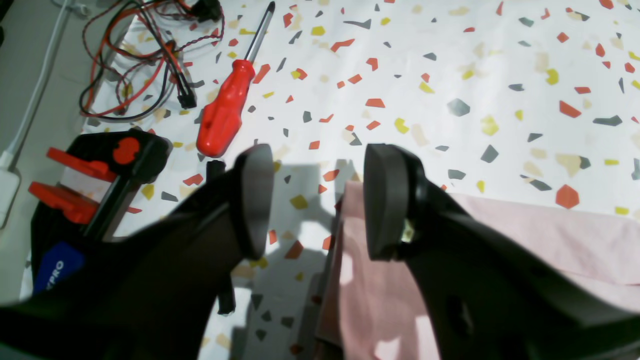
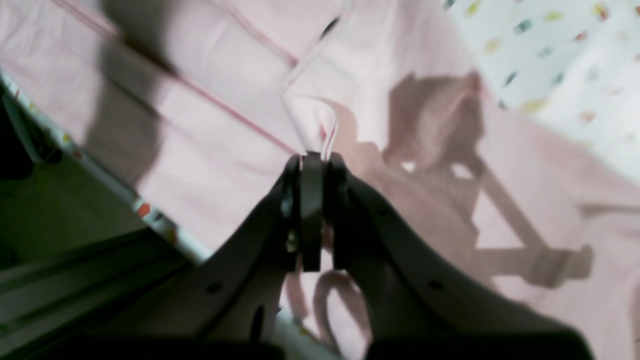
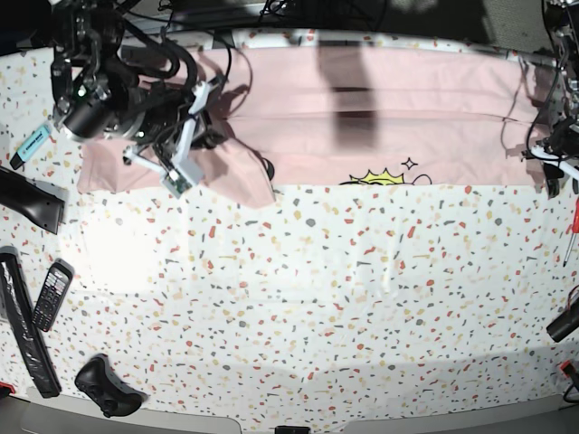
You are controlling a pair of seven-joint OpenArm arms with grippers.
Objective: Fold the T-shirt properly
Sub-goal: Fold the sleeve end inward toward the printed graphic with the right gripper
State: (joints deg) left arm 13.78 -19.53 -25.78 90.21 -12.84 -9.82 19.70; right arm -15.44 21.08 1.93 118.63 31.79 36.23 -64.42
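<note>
Right gripper [image 2: 314, 159], jaws pressed together, pinching a fold of the T-shirt [image 3: 380, 127], which lies as a long band along the table's [image 3: 298, 298] far edge. Left gripper [image 1: 315, 200], jaws spread, at its end, near a screwdriver [image 1: 227, 107].

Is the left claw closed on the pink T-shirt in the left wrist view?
No. The left claw stands wide open above the T-shirt edge, with patterned tabletop showing between its fingers.
</note>
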